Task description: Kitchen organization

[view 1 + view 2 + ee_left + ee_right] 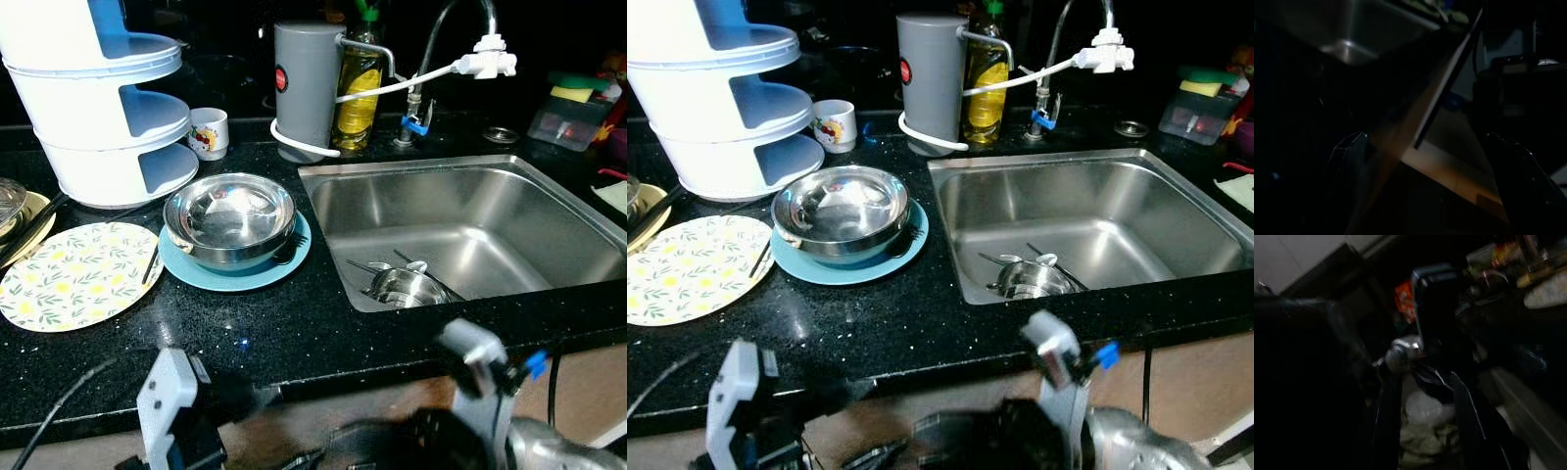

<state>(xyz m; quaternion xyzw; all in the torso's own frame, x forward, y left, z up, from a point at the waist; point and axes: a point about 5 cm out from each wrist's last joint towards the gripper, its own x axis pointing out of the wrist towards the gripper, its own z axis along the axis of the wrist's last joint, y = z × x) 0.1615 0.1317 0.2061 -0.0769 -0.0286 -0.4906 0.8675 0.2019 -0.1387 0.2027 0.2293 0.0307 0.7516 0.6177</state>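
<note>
Both arms are held low near the bench's front edge, left gripper (1420, 186) and right gripper (1420, 421) in shadow; whether the jaws are spread, I cannot tell. Up on the bench, the steel bowl (229, 217) sits on a blue plate (235, 274), nearer the left arm. In the sink (490, 186): a small pot (402, 287) and spoons.

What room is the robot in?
Most likely a home kitchen: a steel sink with a tap set in a black counter, and a metal bowl on a blue plate.
</note>
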